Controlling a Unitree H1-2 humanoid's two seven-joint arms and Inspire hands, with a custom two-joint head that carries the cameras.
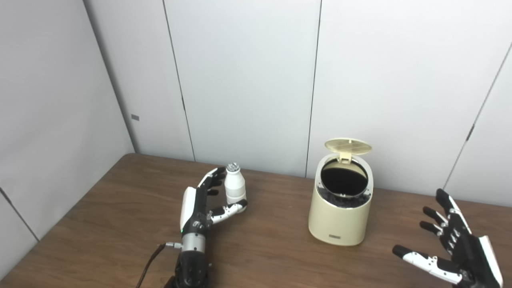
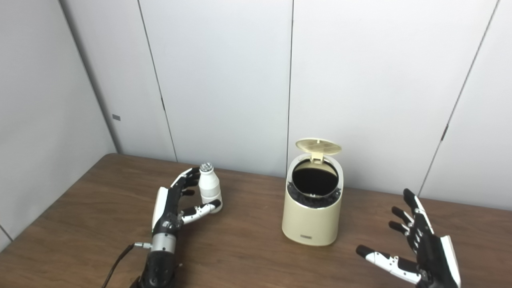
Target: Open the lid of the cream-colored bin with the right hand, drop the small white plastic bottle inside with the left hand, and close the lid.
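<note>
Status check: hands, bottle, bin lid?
Left robot hand cupped round bottle, bottle upright on table. Right robot hand open, clear of bin. Lid up. Path clear.

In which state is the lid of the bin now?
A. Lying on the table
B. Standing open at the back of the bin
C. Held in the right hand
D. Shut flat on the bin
B: the lid stands raised on its hinge behind the dark mouth of the bin, and the right hand is apart from it, open.
</note>
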